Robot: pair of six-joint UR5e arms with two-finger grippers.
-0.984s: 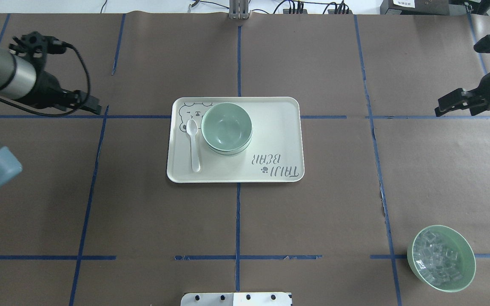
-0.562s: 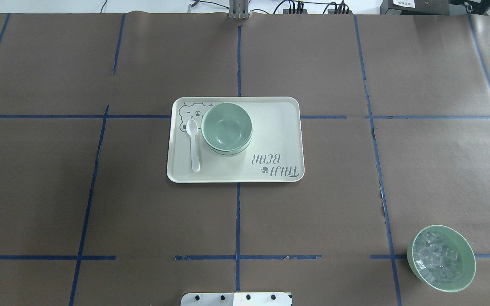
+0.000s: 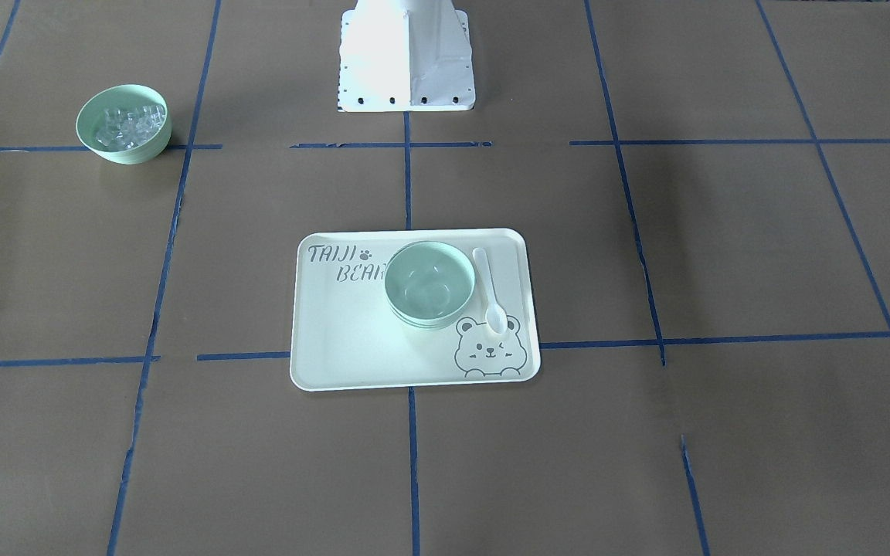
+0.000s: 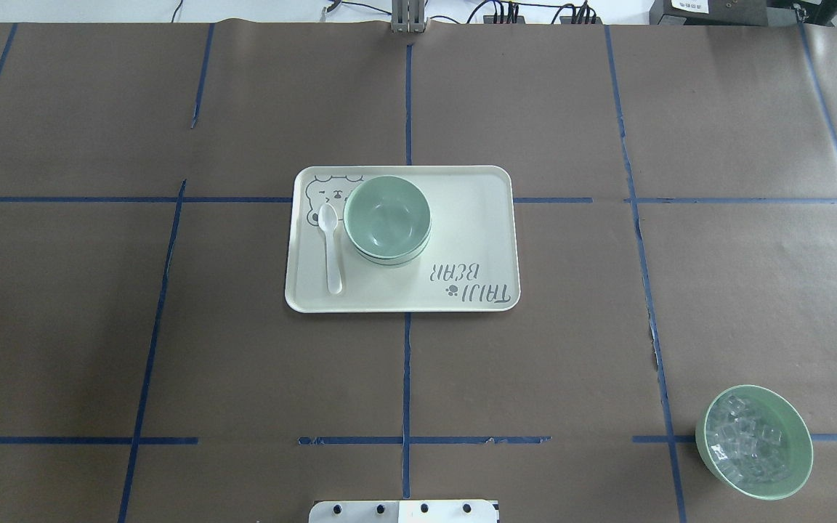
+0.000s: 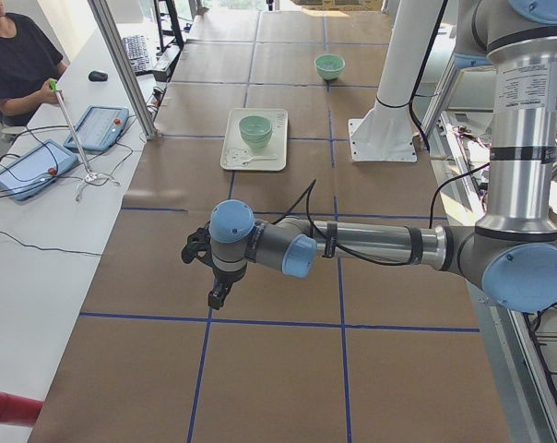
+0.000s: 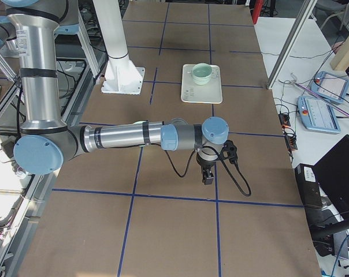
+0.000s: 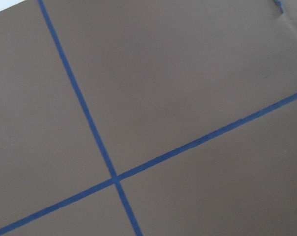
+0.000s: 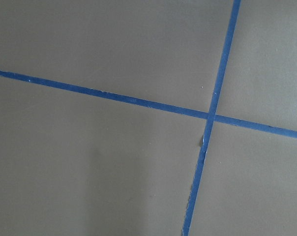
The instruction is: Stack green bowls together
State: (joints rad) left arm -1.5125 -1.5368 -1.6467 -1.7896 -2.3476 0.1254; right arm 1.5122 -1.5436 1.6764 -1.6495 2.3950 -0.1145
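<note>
The green bowls sit nested in one stack on the cream tray, left of its middle; only rim edges show under the top bowl. The stack also shows in the front-facing view and both side views. My left gripper shows only in the exterior left view, far from the tray, pointing down over bare table. My right gripper shows only in the exterior right view, likewise far from the tray. I cannot tell whether either is open or shut. The wrist views show only brown paper and blue tape.
A white spoon lies on the tray beside the stack. A mint bowl of clear cubes stands near the table's corner on my right. The robot base stands at the table edge. An operator sits at a side desk.
Both arms have swung outward and left the overhead view. The bowl stack, spoon, tray and cube bowl have not moved.
</note>
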